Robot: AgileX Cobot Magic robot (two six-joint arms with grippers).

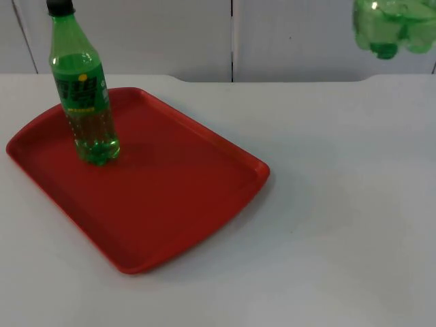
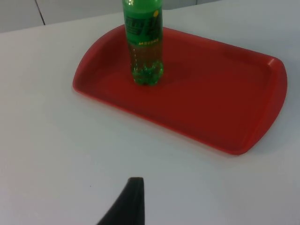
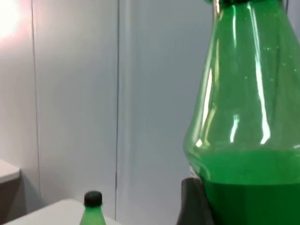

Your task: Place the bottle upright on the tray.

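Bottle [image 1: 394, 28] hangs high at the table's far right, clamped in your right gripper [image 3: 194, 201]; part-full, sloshy, smooth plastic, so hold mid-body. Left gripper [image 2: 125, 206]: finger state unclear

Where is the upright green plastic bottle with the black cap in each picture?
Top view: green bottle stands at the picture's left, on the far end of the red plastic tray.
Left wrist view: standing on that tray, near its rim.
Right wrist view: its black cap and neck, beyond a second green bottle.
Shared landmark: grey partition wall behind it.
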